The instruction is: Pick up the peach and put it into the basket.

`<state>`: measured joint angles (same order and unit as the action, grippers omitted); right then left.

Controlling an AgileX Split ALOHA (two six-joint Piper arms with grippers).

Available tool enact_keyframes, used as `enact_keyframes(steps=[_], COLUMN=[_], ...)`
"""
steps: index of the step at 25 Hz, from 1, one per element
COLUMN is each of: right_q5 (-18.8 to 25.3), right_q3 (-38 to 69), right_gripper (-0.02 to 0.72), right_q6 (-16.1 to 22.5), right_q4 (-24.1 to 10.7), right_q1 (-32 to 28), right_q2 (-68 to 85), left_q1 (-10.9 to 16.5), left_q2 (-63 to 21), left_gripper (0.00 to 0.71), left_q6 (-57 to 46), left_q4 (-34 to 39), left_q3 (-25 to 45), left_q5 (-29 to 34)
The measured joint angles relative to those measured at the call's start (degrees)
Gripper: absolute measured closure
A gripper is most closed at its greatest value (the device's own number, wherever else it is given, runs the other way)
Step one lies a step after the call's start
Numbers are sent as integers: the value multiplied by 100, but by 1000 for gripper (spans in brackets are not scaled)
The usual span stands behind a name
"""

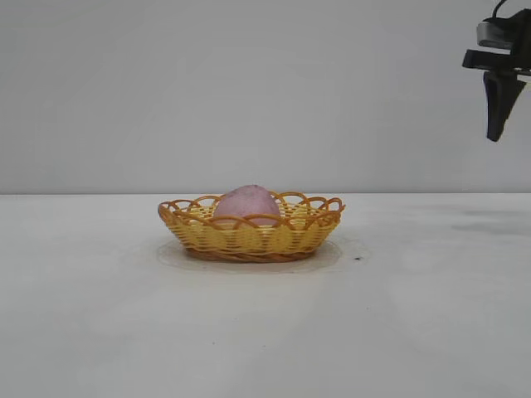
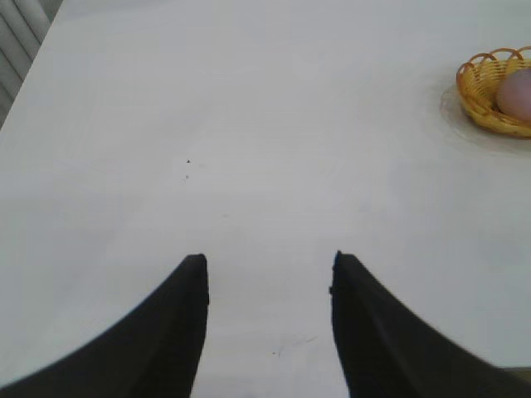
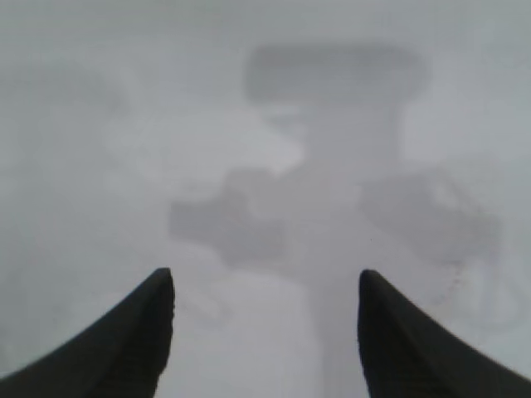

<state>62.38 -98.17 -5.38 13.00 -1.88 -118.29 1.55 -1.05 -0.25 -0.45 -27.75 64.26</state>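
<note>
The dusty pink peach (image 1: 246, 204) lies inside the yellow wicker basket (image 1: 249, 238) at the middle of the white table. Both also show in the left wrist view, the basket (image 2: 481, 91) far off at the edge with the peach (image 2: 516, 93) in it. My right gripper (image 1: 496, 124) hangs high at the upper right, well away from the basket, and is open and empty (image 3: 265, 286) over the bare table. My left gripper (image 2: 268, 265) is out of the exterior view; it is open and empty over bare table, far from the basket.
The white table (image 1: 415, 315) stretches wide around the basket. A small dark speck (image 1: 358, 258) lies just right of the basket. The right arm's shadow (image 3: 332, 166) falls on the table under it. A slatted edge (image 2: 17, 41) shows past the table's side.
</note>
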Motion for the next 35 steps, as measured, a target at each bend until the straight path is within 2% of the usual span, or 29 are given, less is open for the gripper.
enact_keyframes(steps=[4,7,10,14,25,35], right_q5=[-537,-1029,-1139,-811,92,142], right_q3=[1190,2501,3557,4482,6021,6995], right_gripper=[290,290,290,290,290,290], right_q6=[0,0,0,0,4,4], right_q4=[-151,-251,-391,-548,-807,-644], right_q1=[0,0,0,0,0,0], right_q2=[1173,2407,3400,4475,7235,9563], left_q1=[0,0,0,0,0,0], left_q2=[0,0,0,-7,-7,-7], left_gripper=[414,414,414,414,414,414], left_q6=[0,0,0,0,0,0], left_q4=[0,0,0,0,0,0], left_q3=[0,0,0,0,0,0], left_q5=[0,0,0,0,0,0])
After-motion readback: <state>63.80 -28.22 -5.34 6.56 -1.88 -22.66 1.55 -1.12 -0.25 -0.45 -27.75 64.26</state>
